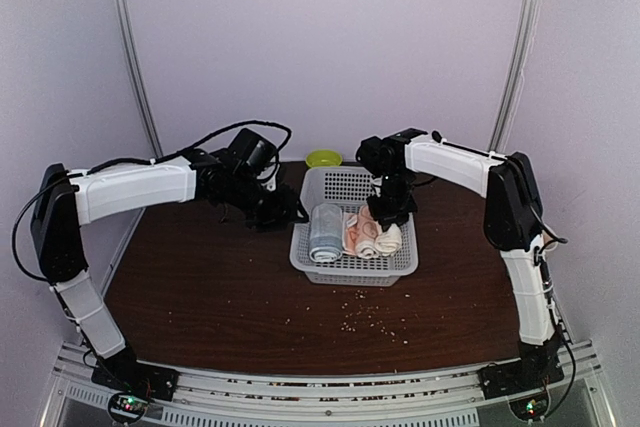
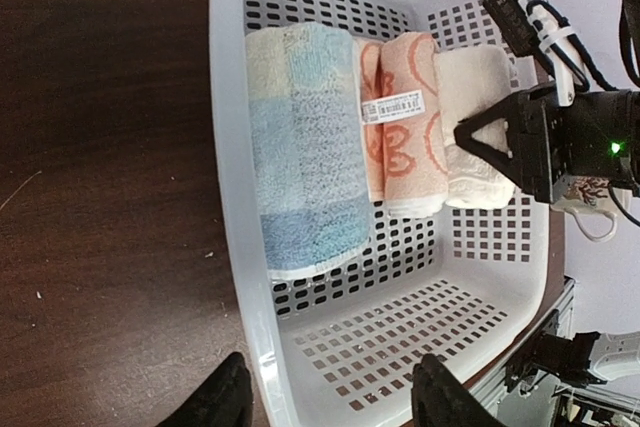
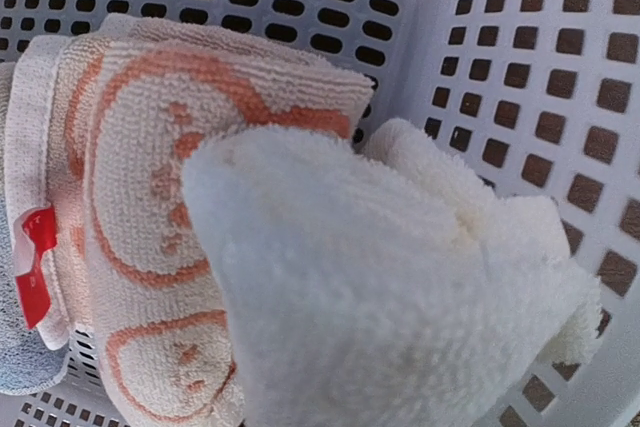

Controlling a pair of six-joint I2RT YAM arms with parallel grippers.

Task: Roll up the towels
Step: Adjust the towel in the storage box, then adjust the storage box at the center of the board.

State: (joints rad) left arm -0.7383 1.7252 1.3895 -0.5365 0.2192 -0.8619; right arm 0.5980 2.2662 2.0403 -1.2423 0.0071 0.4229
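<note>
My right hand [image 2: 478,135] is down inside the white slotted basket [image 2: 235,247], its dark fingers against the right side of the plain cream towel [image 2: 470,87]. From that hand's own camera the cream pile fills the view and hides the fingers. I cannot tell whether they are clamped on the cloth or only pressed into it.

My left hand [image 2: 330,402] hangs just outside the basket's left wall with its two fingers spread apart and nothing between them.

Three rolls lie side by side on the basket floor. The grey-blue rolled towel [image 2: 300,147] is on the left. The cream towel with orange faces [image 2: 405,127] is in the middle, touching both neighbours, with a barcode label [image 2: 392,107] across it. The plain cream one is on the right, close to the basket wall. The basket sits in the middle of the dark wooden worktop [image 2: 100,147], which has crumbs [image 1: 370,317] scattered in front.

Judging from this, all three towels look rolled and placed, so the risk lies in pulling away. If loops of the terry catch on the right fingers, lifting would drag the outer layer up and loosen the cream roll. It could also tug the patterned roll beside it. A sideways retreat could push the roll into the wall and flatten it. My left hand is near enough to the rim that a careless swing could shove the light basket.
</note>
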